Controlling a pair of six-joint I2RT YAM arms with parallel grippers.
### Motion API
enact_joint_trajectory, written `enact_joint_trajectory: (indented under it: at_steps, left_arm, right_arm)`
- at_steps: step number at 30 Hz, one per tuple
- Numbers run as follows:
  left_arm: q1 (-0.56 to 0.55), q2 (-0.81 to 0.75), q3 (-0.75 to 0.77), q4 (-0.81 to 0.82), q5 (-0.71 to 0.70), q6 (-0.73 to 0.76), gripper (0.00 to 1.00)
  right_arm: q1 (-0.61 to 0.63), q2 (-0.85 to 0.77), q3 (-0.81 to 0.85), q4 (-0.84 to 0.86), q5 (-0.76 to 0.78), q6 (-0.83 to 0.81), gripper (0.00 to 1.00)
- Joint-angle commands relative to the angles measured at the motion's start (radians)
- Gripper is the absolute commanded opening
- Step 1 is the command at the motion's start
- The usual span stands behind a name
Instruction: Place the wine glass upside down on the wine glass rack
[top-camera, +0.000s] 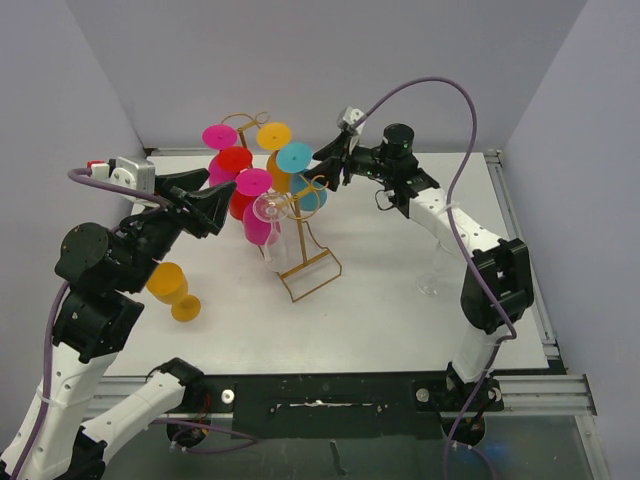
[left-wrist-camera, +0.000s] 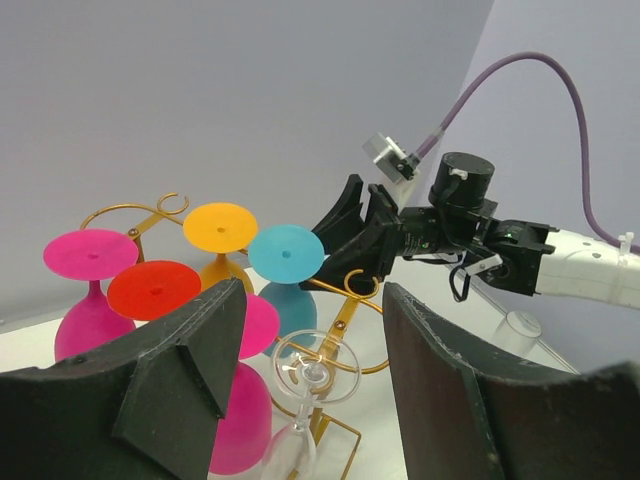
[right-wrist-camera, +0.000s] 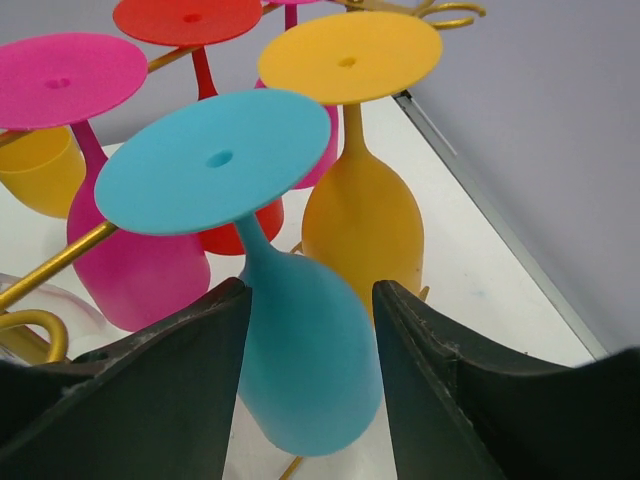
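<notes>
The gold wire wine glass rack (top-camera: 311, 276) stands mid-table with several coloured glasses hanging upside down from its arms. A teal wine glass (right-wrist-camera: 310, 350) hangs there, foot up (top-camera: 295, 157). My right gripper (right-wrist-camera: 310, 288) straddles its bowl from the right of the rack (top-camera: 326, 170). Its jaws are open, and a gap shows on the right side of the bowl. A clear glass (left-wrist-camera: 315, 365) also hangs upside down on a front arm (top-camera: 268, 210). My left gripper (left-wrist-camera: 315, 295) hovers open to the left of it (top-camera: 215, 205) and holds nothing.
Pink (top-camera: 219, 136), red (top-camera: 235, 160), orange (top-camera: 274, 135) and another pink glass (top-camera: 254, 182) fill the rack. An orange glass (top-camera: 170, 288) stands upright at front left. A clear glass (top-camera: 432, 275) stands at the right, under the right arm.
</notes>
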Motion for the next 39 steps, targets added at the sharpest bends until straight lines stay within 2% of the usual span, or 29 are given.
enact_joint_trajectory:
  at_steps: [1, 9, 14, 22, 29, 34, 39]
  left_arm:
    - [0.004, -0.007, 0.028, 0.017, 0.012, 0.012, 0.56]
    - [0.005, -0.010, 0.021, 0.017, 0.016, 0.012, 0.56]
    - [0.004, -0.011, 0.004, 0.020, 0.026, 0.012, 0.56]
    - [0.004, -0.041, -0.100, 0.070, 0.074, 0.031, 0.59]
    - [0.005, -0.056, -0.183, 0.127, 0.110, 0.057, 0.62]
    - [0.004, -0.069, -0.218, 0.162, 0.158, 0.070, 0.63]
    - [0.005, -0.085, -0.241, 0.196, 0.209, 0.069, 0.63]
  right_arm:
    - [-0.015, -0.108, -0.011, 0.075, 0.052, 0.035, 0.54]
    - [-0.033, -0.208, -0.104, 0.065, 0.072, 0.017, 0.59]
    - [-0.040, -0.316, -0.161, -0.018, 0.222, 0.027, 0.61]
    - [-0.040, -0.563, -0.229, -0.428, 0.811, 0.216, 0.61]
    - [-0.040, -0.785, -0.324, -0.800, 1.157, 0.381, 0.63]
    - [-0.039, -0.867, -0.389, -1.022, 1.290, 0.475, 0.65]
    - [-0.041, -0.891, -0.407, -1.122, 1.297, 0.561, 0.63]
